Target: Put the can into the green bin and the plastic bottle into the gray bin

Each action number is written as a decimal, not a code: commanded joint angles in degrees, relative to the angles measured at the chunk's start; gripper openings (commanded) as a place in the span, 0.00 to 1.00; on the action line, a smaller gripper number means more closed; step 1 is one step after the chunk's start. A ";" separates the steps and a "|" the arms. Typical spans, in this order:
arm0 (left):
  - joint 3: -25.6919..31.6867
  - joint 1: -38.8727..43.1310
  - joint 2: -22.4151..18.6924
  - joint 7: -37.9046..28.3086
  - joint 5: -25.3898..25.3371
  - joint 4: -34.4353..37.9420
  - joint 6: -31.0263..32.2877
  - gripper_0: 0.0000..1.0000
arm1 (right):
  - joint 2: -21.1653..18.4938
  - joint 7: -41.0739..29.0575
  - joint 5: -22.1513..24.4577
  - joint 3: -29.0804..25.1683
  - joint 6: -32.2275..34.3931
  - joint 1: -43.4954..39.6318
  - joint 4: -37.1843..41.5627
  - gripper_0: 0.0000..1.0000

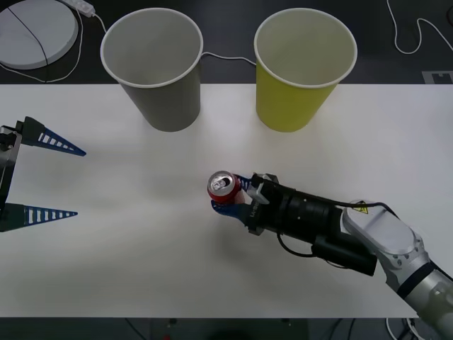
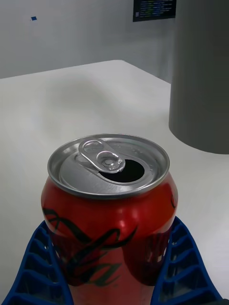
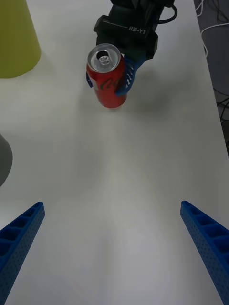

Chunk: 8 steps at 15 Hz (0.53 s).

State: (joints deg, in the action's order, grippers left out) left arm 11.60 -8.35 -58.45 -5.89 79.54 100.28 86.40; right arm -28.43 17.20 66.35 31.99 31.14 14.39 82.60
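Note:
The red can [image 1: 222, 187] stands upright near the middle of the white table, its silver top and pull-tab opening facing up. My right gripper [image 1: 228, 195] is shut on the can [image 2: 109, 214], with a blue finger [image 2: 183, 267] on each side of it. In the left wrist view the can [image 3: 107, 76] rests on the table in that grip. The gray bin [image 1: 153, 67] stands at the back left and the green bin [image 1: 301, 67] at the back right, both upright. My left gripper [image 1: 46, 177] waits open at the left edge. The plastic bottle is out of view.
A white round object [image 1: 35, 32] with a cable lies behind the table at the far left. White cables [image 1: 417, 35] trail on the dark floor beyond the table's back edge. Bare tabletop [image 1: 141, 248] lies between the two arms.

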 commanded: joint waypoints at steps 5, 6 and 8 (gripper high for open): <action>0.00 0.00 0.00 0.00 0.00 0.00 0.00 1.00 | -5.67 -27.49 21.02 -6.06 10.16 -0.32 9.77 0.00; 0.00 0.00 0.00 0.00 0.00 0.00 0.00 1.00 | -6.90 -32.67 23.83 -7.03 11.57 -0.24 12.23 0.00; 0.00 0.00 0.00 0.00 0.00 0.00 0.00 1.00 | -9.98 -43.48 28.14 -7.82 13.77 -0.32 17.24 0.00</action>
State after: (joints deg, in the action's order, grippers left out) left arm 11.60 -8.35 -58.45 -5.89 79.54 100.28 86.40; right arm -37.28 -22.77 93.04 24.44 44.17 14.13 98.07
